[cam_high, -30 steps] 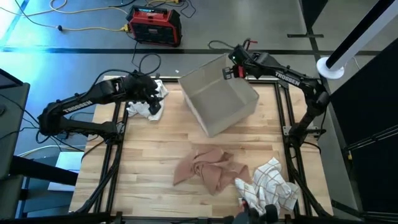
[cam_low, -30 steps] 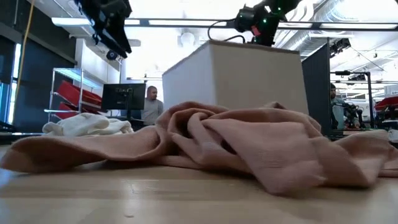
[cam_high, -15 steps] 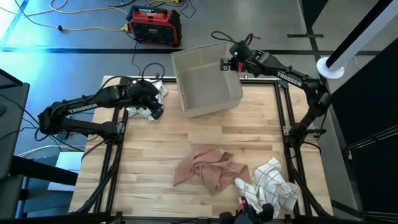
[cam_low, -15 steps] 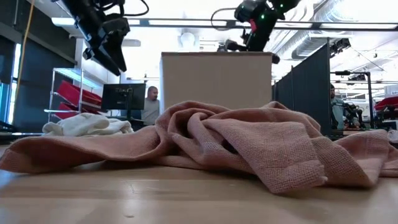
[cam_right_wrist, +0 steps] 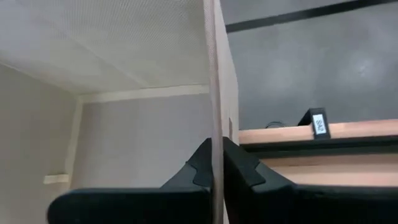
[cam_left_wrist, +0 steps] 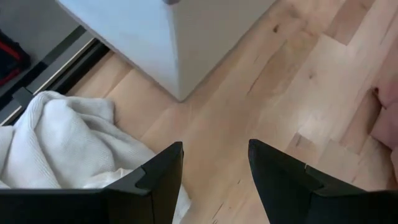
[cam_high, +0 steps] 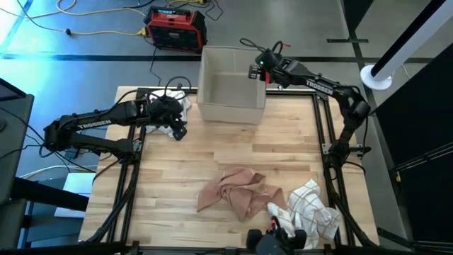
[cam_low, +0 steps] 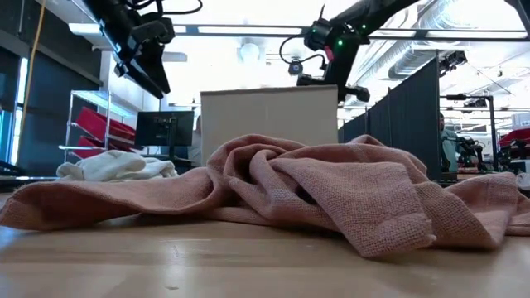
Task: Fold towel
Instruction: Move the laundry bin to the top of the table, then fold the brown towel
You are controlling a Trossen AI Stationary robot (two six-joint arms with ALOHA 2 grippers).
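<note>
A pink towel (cam_high: 233, 191) (cam_low: 290, 190) lies crumpled on the near half of the wooden table. A white towel (cam_high: 164, 117) (cam_left_wrist: 56, 143) lies bunched at the far left, and a checked one (cam_high: 310, 210) at the near right. My left gripper (cam_high: 177, 129) (cam_left_wrist: 214, 174) hovers open above the table, just beside the white towel, touching nothing. A grey open-topped bin (cam_high: 230, 85) (cam_low: 269, 116) stands upright at the table's far edge. My right gripper (cam_high: 258, 73) (cam_right_wrist: 214, 168) is shut on the bin's wall. My right gripper pinches the top rim of the bin's right-hand wall (cam_right_wrist: 213, 118), one finger inside the bin and one outside. The fingers come from above, slanting in from the table's right. The bin sits upright and level; the pink towel hides its base in the low view.
Bare wood lies between the bin and the pink towel (cam_high: 233, 145). A red-and-black device (cam_high: 175, 28) and cables sit on the floor beyond the far edge. Black frame rails (cam_high: 322, 120) run along both table sides. A person (cam_low: 201, 136) stands in the room behind.
My right gripper moved toward the table's far-left, carrying the bin from a tilted, turned pose over the far right. The bin now stands upright and square at the far edge. My left gripper drifted slightly toward the near edge beside the white towel.
</note>
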